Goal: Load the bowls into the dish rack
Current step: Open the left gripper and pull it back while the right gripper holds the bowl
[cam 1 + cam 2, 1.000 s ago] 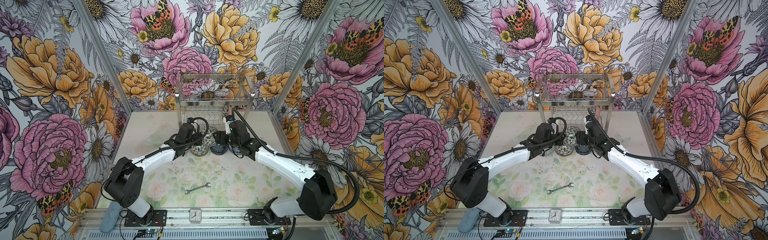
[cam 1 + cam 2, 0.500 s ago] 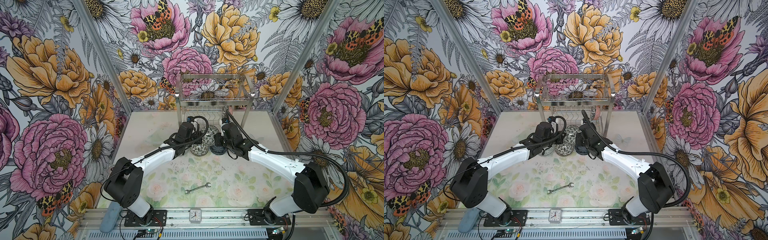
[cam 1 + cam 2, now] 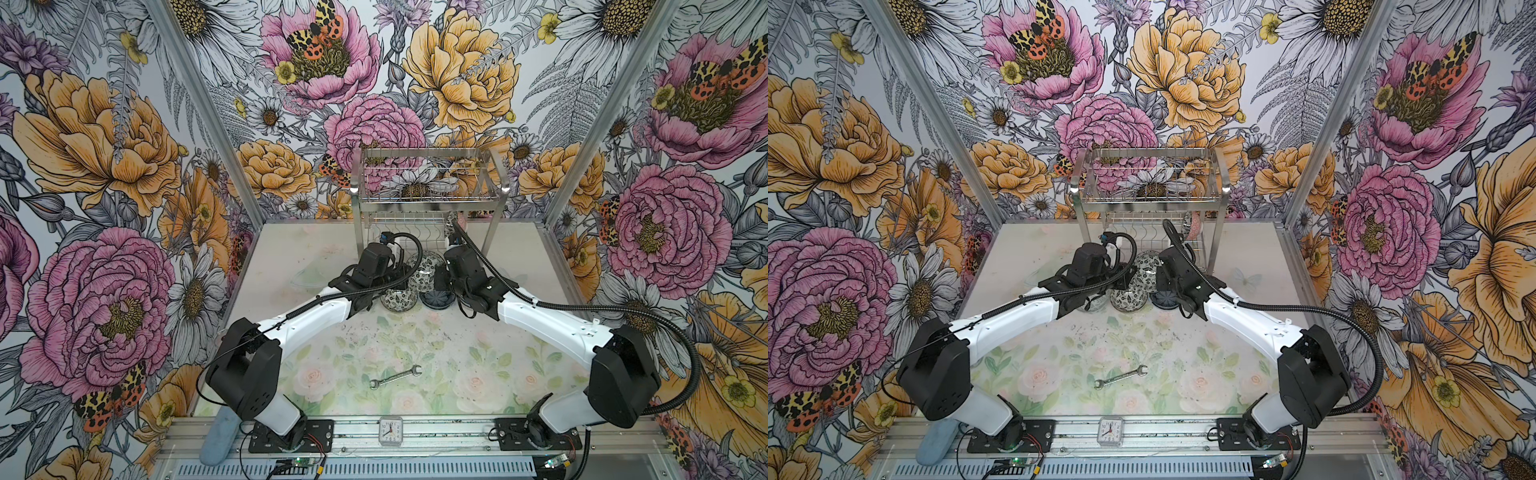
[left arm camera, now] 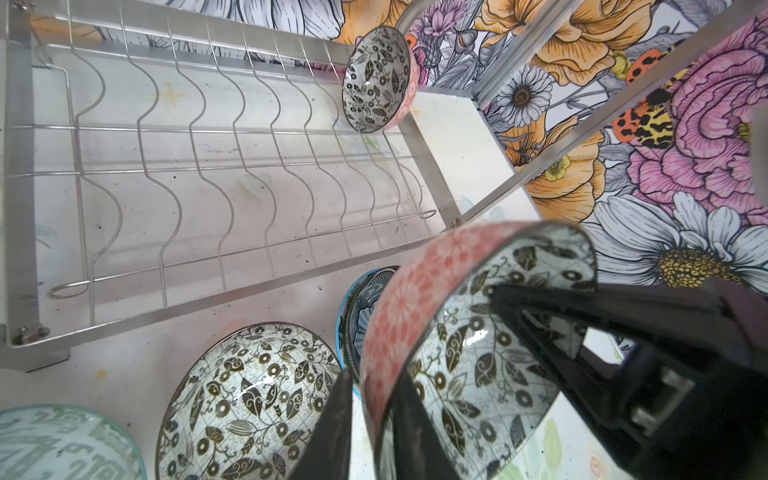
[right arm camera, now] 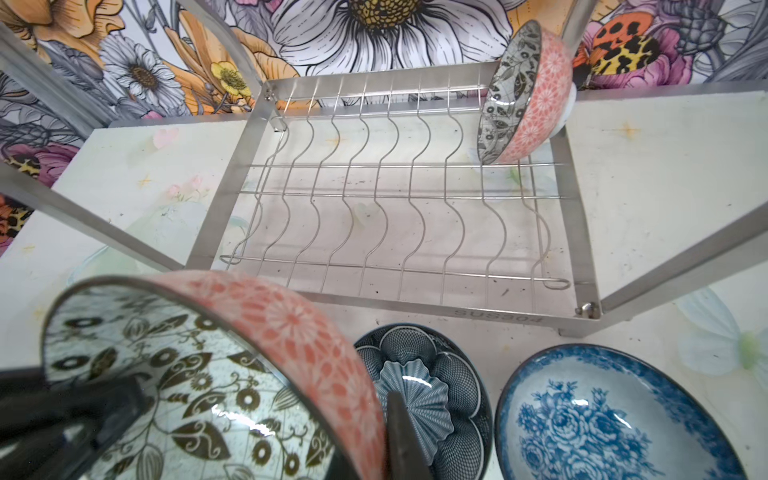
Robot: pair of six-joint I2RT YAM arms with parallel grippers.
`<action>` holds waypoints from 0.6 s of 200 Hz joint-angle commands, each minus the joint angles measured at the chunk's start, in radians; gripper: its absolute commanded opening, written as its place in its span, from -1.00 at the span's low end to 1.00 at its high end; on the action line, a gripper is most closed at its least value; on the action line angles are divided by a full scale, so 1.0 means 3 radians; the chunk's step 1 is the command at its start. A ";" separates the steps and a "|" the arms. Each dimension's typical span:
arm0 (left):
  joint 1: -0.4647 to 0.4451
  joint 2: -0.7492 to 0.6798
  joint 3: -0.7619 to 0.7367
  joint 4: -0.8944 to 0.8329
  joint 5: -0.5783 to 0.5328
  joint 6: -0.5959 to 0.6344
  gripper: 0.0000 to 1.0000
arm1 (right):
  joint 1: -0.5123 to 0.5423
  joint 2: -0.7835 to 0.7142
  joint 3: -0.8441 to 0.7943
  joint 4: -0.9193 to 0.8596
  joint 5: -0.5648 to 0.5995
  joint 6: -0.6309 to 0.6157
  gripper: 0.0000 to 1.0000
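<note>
Pinching the pink bowl [image 5: 291, 324] on edge in the clamped right gripper [image 5: 380, 449], with the left gripper [image 4: 374, 424] loosely spread astride its rim; facing empty rack [image 5: 415, 305] slots lying straight ahead, nearby.

Left arm [image 3: 316, 316]: reaches forward and inward from the base rail [image 3: 449, 432], white link angled low. Left wrist [image 3: 376, 262]: sits near the right wrist [image 3: 461, 266], both pointing toward the middle. Left gripper [image 4: 368, 415]: straddles the rim of the pink-walled bowl [image 4: 415, 291], jaws parted, gap showing at the outer finger. Right arm [image 3: 540, 320]: mirrors the left. Right gripper [image 5: 374, 424]: clamps the same bowl's wall, jaws closed on it.
</note>
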 commanded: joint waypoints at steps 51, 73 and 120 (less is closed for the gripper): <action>0.0060 -0.0216 0.0481 -0.0797 -0.0057 0.0438 0.97 | 0.0048 -0.0229 0.0028 0.0108 0.0278 -0.0345 -1.00; 0.0130 -0.0286 0.0645 -0.1188 -0.0037 0.0608 0.97 | 0.0044 -0.0251 -0.0002 0.0098 0.0405 -0.0400 -1.00; 0.0452 -0.0546 0.0666 -0.1581 0.0004 0.0836 0.97 | 0.0047 -0.0248 -0.0034 0.0065 0.0756 -0.0570 -1.00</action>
